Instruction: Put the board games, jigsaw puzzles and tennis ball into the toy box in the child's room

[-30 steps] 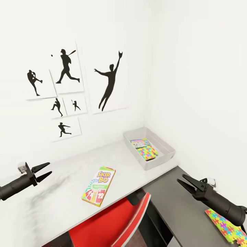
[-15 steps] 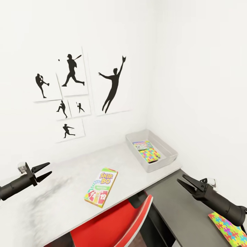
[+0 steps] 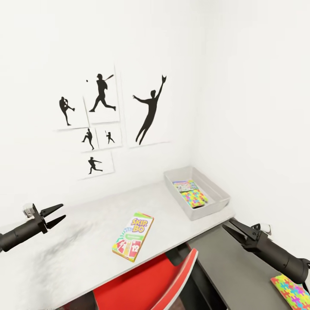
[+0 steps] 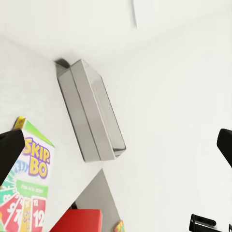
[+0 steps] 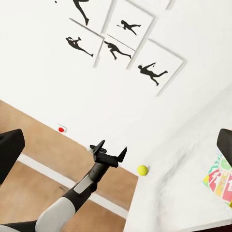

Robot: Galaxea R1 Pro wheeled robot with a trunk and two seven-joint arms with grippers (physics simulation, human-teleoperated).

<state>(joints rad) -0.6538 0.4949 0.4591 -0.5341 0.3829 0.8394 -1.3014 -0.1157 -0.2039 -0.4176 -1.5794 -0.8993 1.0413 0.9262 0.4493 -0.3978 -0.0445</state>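
The SKIP-BO board game [image 3: 133,237] [image 4: 29,188] lies flat on the pale table [image 3: 86,224], between my two grippers. At the table's far right corner stands the grey toy box [image 3: 203,212] [image 4: 92,116]. In it lie a jigsaw puzzle [image 3: 193,198] and a printed box [image 3: 185,186]. Another jigsaw puzzle [image 3: 295,290] rests on the lower dark grey unit under my right arm. The tennis ball [image 5: 142,170] sits near the table's edge, close to my left gripper [image 5: 113,146]. Both the left gripper [image 3: 63,211] and the right gripper [image 3: 228,224] are open and empty above the table.
A red-and-white swivel chair [image 3: 142,284] is tucked under the table's front edge. Black sports-silhouette pictures [image 3: 103,125] hang on the white wall behind. In the right wrist view a red button [image 5: 61,129] sits on a wall plate above the wood floor [image 5: 43,159].
The whole head view has shifted: pictures, table, SKIP-BO box and toy box all sit further right and slightly lower, so the camera has turned. Neither gripper has changed its place in the view.
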